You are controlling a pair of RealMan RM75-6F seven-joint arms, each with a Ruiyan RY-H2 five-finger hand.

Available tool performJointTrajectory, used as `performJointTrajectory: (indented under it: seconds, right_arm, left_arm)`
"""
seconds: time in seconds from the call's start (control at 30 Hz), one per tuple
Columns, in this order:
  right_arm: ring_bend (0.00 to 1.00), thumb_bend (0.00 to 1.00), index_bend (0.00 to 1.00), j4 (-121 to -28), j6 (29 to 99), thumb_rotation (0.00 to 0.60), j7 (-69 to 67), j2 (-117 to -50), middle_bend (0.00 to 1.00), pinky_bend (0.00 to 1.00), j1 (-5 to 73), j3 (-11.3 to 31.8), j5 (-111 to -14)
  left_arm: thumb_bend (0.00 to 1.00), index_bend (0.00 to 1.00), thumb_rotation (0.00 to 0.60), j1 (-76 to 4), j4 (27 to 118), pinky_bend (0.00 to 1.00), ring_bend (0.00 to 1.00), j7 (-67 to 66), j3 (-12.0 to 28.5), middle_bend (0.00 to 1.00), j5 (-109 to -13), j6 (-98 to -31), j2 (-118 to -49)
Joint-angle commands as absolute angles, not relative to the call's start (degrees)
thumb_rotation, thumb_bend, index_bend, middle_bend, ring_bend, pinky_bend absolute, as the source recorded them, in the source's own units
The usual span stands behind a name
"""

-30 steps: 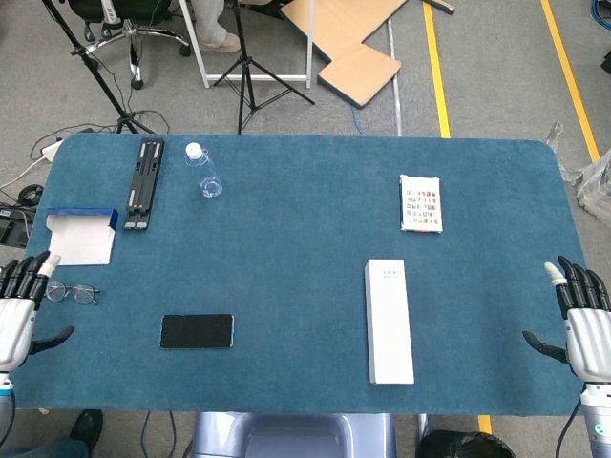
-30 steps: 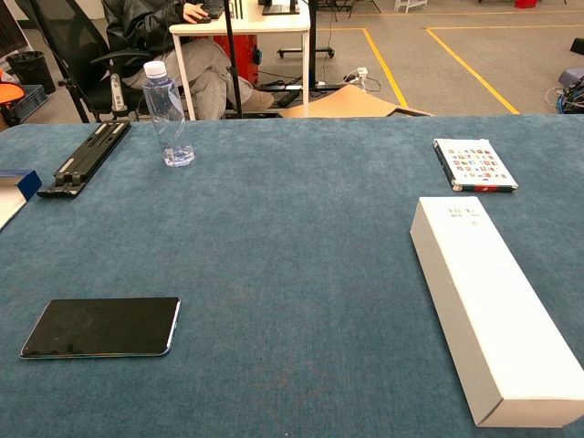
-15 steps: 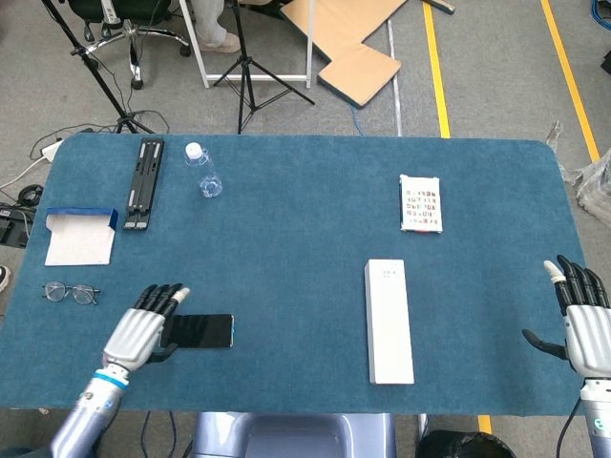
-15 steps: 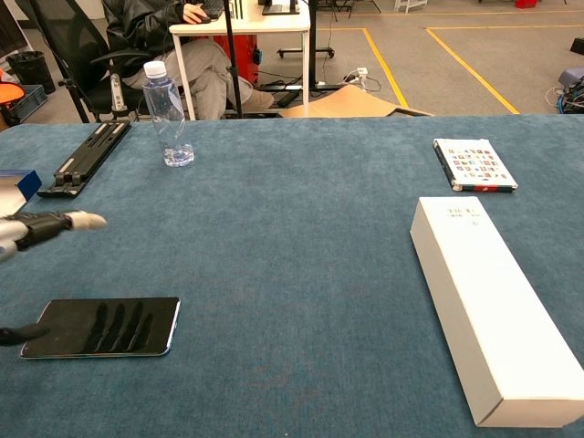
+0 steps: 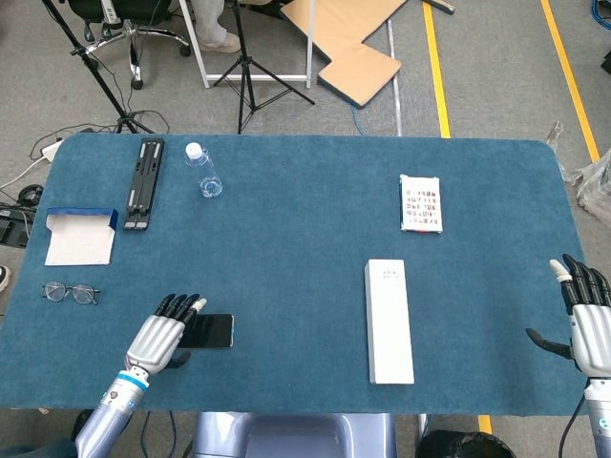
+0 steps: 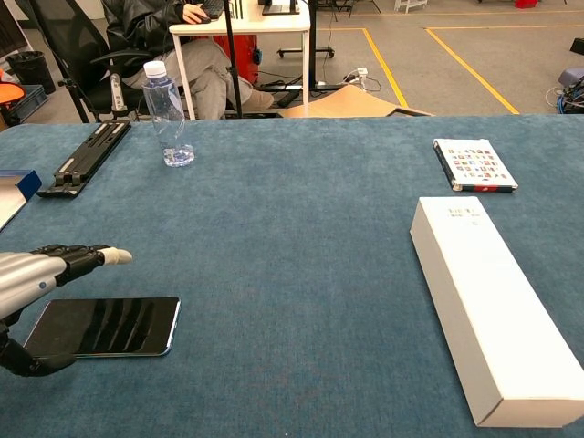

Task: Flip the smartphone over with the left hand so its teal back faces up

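The smartphone (image 5: 210,331) (image 6: 114,325) lies flat near the table's front left, black screen up, long side across the table. My left hand (image 5: 162,336) (image 6: 36,274) hovers over its left end, fingers spread and stretched forward, thumb (image 6: 27,365) low by the near edge; it holds nothing. Whether it touches the phone I cannot tell. My right hand (image 5: 587,320) stays at the far right table edge, fingers apart, empty; the chest view does not show it.
A long white box (image 5: 389,321) (image 6: 488,301) lies right of centre. A small booklet (image 5: 421,202) (image 6: 474,164) sits behind it. At back left are a water bottle (image 5: 203,171) (image 6: 168,113), a black folded stand (image 5: 143,183), a white tray (image 5: 81,236) and glasses (image 5: 71,292).
My left hand came in from the table's left edge to the phone, then slid a little further right over its left end. The phone and right hand have hardly moved.
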State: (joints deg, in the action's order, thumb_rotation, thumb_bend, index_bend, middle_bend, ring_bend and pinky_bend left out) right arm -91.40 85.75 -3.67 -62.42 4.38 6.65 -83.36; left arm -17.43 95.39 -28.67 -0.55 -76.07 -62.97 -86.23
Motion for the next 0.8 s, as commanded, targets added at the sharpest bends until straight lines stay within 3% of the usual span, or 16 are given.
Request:
performJointTrajectory:
  seconds: [0.03, 0.7, 0.8]
  right_arm:
    - [0.00, 0.00, 0.03, -91.4, 85.7, 0.600, -3.6, -62.4, 0.00, 0.00, 4.4, 6.6, -83.4]
    - [0.00, 0.00, 0.03, -91.2, 85.1, 0.600, -3.7, -62.5, 0.00, 0.00, 4.5, 6.4, -83.1]
    - [0.00, 0.00, 0.03, -91.2, 85.0, 0.600, -3.6, -62.5, 0.00, 0.00, 4.6, 6.4, -83.3]
  left_arm:
    - [0.31, 0.00, 0.600, -17.7, 94.6, 0.00, 0.00, -28.9, -0.5, 0.00, -75.4, -62.7, -86.8]
    - [0.31, 0.00, 0.600, -20.0, 90.7, 0.00, 0.00, -29.8, 0.1, 0.00, -71.6, -60.5, -90.0]
    - [0.36, 0.00, 0.600, -20.1, 90.3, 0.00, 0.00, -29.8, 0.0, 0.00, -71.4, -60.6, -90.4]
